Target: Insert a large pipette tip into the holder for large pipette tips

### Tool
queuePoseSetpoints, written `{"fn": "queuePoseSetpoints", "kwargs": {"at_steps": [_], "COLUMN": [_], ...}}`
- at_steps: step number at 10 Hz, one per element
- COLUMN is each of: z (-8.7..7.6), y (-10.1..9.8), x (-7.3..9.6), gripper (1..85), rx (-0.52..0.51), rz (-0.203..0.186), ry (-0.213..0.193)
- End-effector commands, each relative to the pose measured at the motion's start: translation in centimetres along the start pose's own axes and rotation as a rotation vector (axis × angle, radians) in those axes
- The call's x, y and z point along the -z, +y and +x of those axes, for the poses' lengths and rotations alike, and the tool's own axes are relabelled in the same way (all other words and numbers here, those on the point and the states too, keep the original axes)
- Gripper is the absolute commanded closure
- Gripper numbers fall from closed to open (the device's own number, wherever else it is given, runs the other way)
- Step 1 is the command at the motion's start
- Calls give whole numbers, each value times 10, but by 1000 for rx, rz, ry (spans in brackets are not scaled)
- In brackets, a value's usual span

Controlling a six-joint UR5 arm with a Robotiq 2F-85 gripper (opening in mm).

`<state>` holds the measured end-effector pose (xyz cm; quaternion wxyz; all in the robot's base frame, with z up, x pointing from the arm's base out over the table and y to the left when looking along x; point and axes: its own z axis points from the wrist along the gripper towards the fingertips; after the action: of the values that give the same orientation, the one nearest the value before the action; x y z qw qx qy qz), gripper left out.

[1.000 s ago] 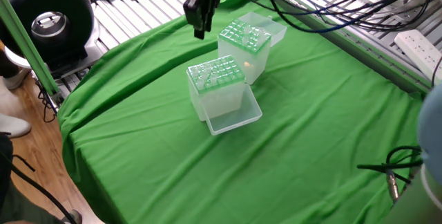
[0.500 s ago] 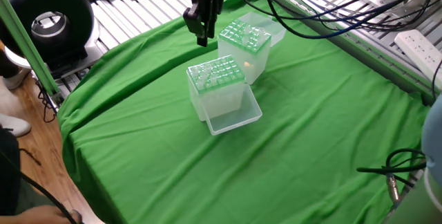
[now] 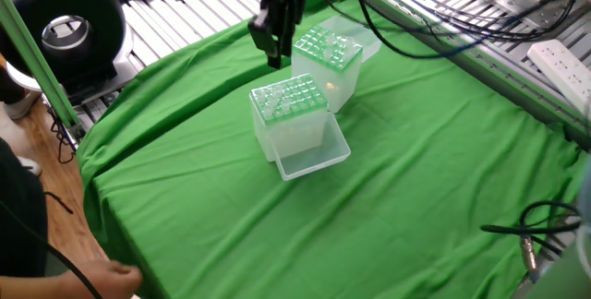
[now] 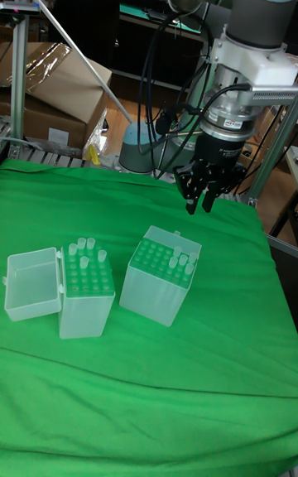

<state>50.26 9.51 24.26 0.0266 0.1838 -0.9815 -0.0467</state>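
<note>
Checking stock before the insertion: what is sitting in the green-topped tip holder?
In the holder for large pipette tips, a few clear tips stand along one edge; most holes look empty. Whether anything sits lower inside cannot be seen through the cloudy walls.

Arm links: smooth grey tubes with a pale blue cap at the joint.
Wrist: a silver-white block, then a round black ring with small white letters.
Gripper (image 4: 199, 200): black, two short fingers.
Cables: black, looping beside the wrist.
</note>
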Motion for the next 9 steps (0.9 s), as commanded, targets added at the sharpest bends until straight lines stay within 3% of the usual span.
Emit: {"fn": "queuePoseSetpoints", "kwargs": {"at_steps": [1, 5, 7, 9], "z": [15, 6, 2, 10], "y": [-2, -10, -12, -9], "x": [-13, -48, -55, -55], "gripper": [537, 537, 537, 533], "rx": [-12, -3, -3, -2], "rz": [7, 12, 15, 6], "ry": [9, -40, -52, -19]}}
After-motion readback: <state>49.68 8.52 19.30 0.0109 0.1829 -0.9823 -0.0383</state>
